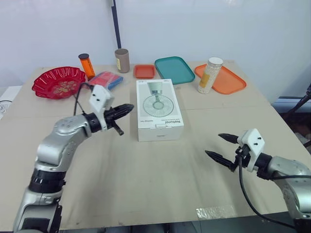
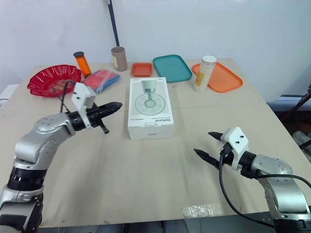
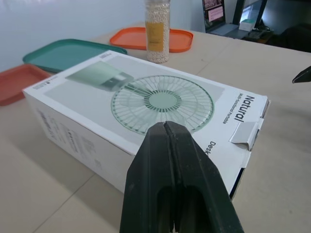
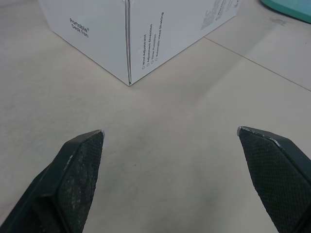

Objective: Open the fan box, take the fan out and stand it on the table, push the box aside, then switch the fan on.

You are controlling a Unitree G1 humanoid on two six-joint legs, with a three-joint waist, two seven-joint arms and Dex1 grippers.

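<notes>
On the wide beige wooden table (image 1: 146, 184), the task looked barely begun. The white rectangular cardboard fan box (image 1: 159, 109), printed with a pale green fan, lay flat near the table's middle with its lid closed, so the fan was presumably inside. Opening the box, lifting the fan out, standing it up, pushing the box aside and switching the fan on all seemed left to do. The left gripper (image 1: 127, 108) had its two black fingers pressed together and held nothing. Its tips were just beside the box's left long side and aimed at it, though contact could not be made out. The right gripper (image 1: 214, 144) had its fingers spread wide and empty. It sat well apart from the box, to its right and nearer the robot, facing the box's near corner. The small white tuck tab (image 3: 247, 135) at the box's near end appeared slightly lifted.
</notes>
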